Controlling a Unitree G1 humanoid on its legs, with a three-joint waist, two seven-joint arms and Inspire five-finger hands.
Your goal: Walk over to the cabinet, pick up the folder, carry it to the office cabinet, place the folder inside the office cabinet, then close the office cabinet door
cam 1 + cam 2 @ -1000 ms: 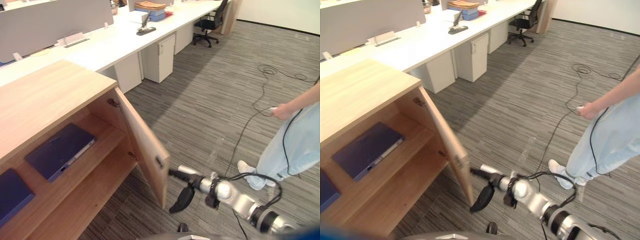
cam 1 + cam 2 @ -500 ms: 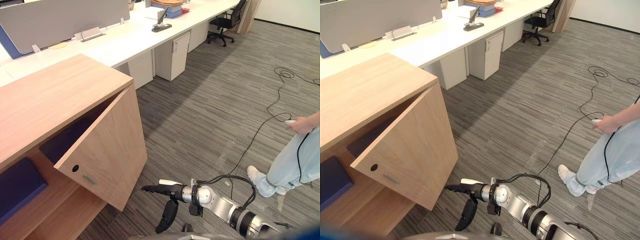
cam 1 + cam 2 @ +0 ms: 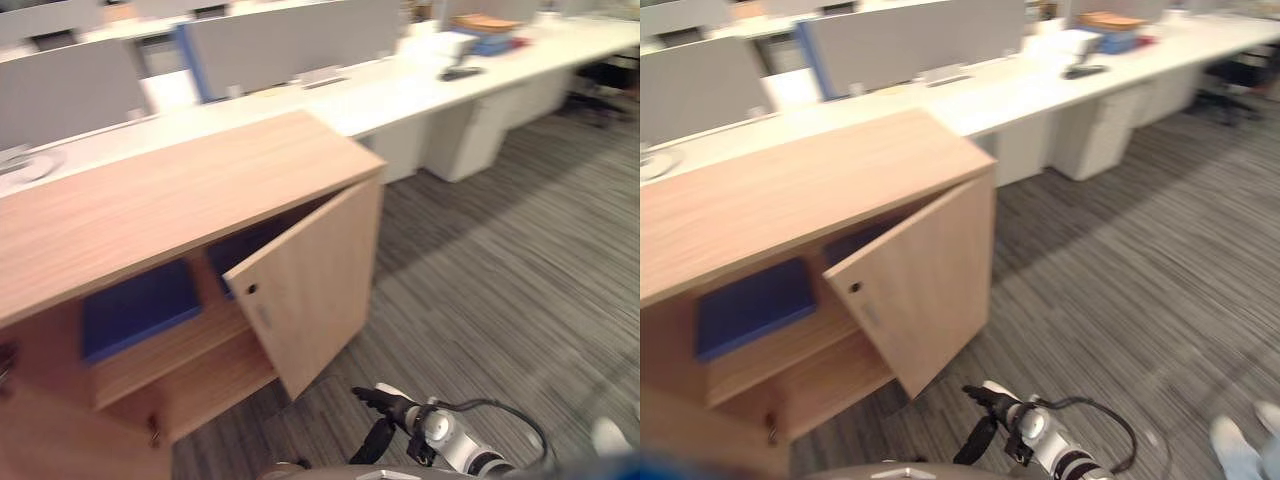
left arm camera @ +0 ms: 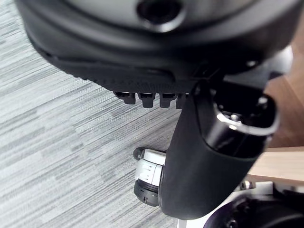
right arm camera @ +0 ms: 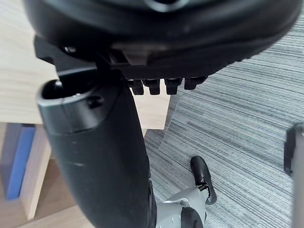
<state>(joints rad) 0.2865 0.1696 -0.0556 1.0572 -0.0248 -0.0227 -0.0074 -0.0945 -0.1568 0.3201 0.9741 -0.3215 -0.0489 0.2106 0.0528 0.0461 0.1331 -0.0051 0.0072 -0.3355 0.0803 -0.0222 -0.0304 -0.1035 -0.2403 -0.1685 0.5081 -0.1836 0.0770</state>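
My right hand [image 3: 392, 407] hangs low over the carpet [image 3: 500, 280], fingers straight, thumb hanging down, holding nothing. It is just off the near bottom corner of the door [image 3: 315, 285] and I can't tell whether a fingertip touches it. My left hand [image 4: 209, 156] is idle at my side, fingers relaxed and empty.

The folder [image 3: 138, 308] lies flat on the upper shelf [image 3: 170, 350] inside the office cabinet [image 3: 170, 200], toward its left. A second blue folder [image 3: 245, 250] lies further right on that shelf, half hidden behind the door; I can't say which of the two I carried. Either way the placing looks done, so I judge the step in hand is shutting the door, which stands roughly half closed.

Next I need my flat fingers on the door's outer face near its free edge, pushing left and away until it meets the cabinet front. Neither folder seems to stick out past the shelf, so nothing should block it.

Right behind the cabinet runs a long white desk [image 3: 400, 95] with grey dividers [image 3: 290, 40] and white drawer units [image 3: 470, 135] beneath. A person's shoe [image 3: 1238, 445] shows near right, well clear.
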